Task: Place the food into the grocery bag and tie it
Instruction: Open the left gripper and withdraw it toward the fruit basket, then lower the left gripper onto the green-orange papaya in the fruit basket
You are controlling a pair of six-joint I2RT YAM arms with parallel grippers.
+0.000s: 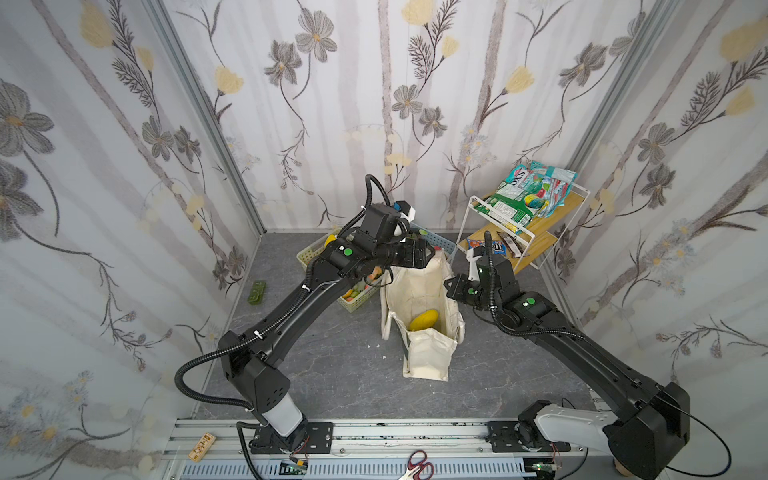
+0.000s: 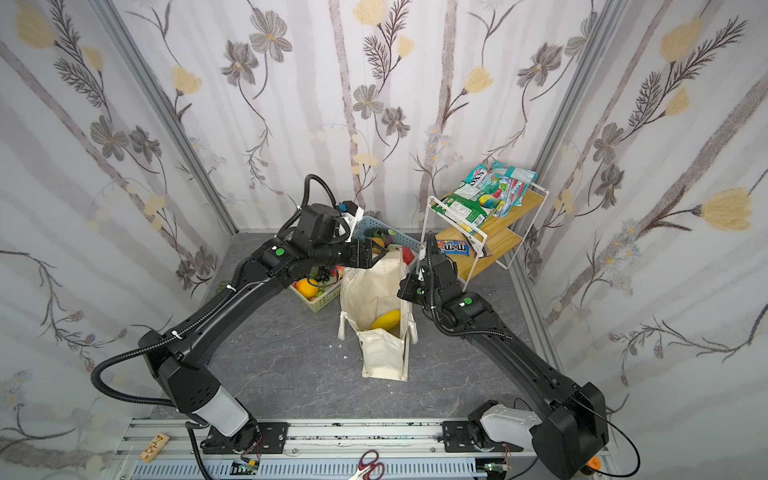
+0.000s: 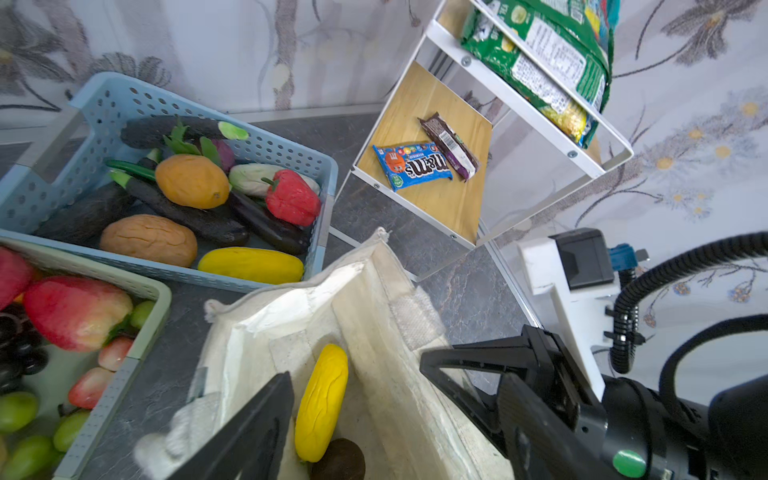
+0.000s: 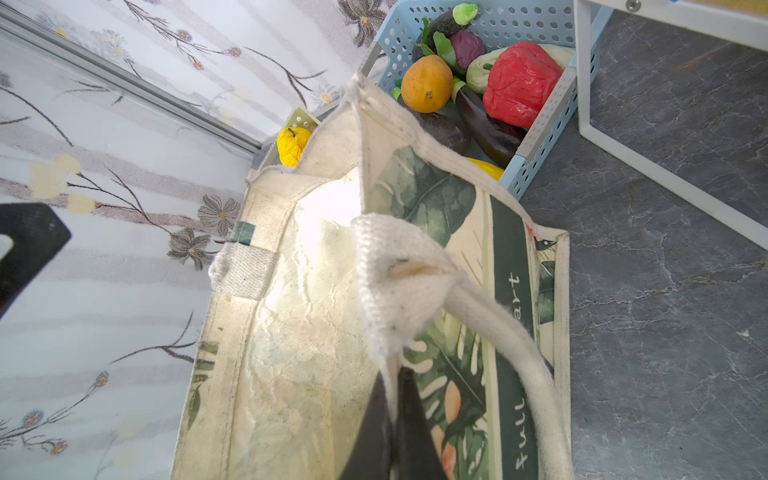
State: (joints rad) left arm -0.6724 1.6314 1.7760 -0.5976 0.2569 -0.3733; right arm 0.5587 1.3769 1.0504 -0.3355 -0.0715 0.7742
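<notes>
The cream leaf-print grocery bag point(image 1: 424, 353) point(image 2: 380, 353) stands open in the middle of the floor. Inside it lie a yellow mango point(image 1: 423, 319) point(image 3: 322, 399) and a dark brown round piece point(image 3: 338, 459). My left gripper point(image 1: 430, 253) point(image 3: 390, 424) hangs open above the bag's far end, nothing between its fingers. My right gripper point(image 1: 451, 289) point(image 4: 392, 415) is shut on the bag's right rim, next to a white rope handle point(image 4: 478, 299). A dark wrapped snack bar point(image 3: 449, 145) lies on the lower shelf.
A blue basket point(image 3: 291, 153) and a green basket point(image 3: 153, 291) full of toy fruit and vegetables stand behind and left of the bag. A white wire rack point(image 1: 519, 232) with snack packs stands at the back right. Scissors point(image 1: 419, 461) lie on the front rail.
</notes>
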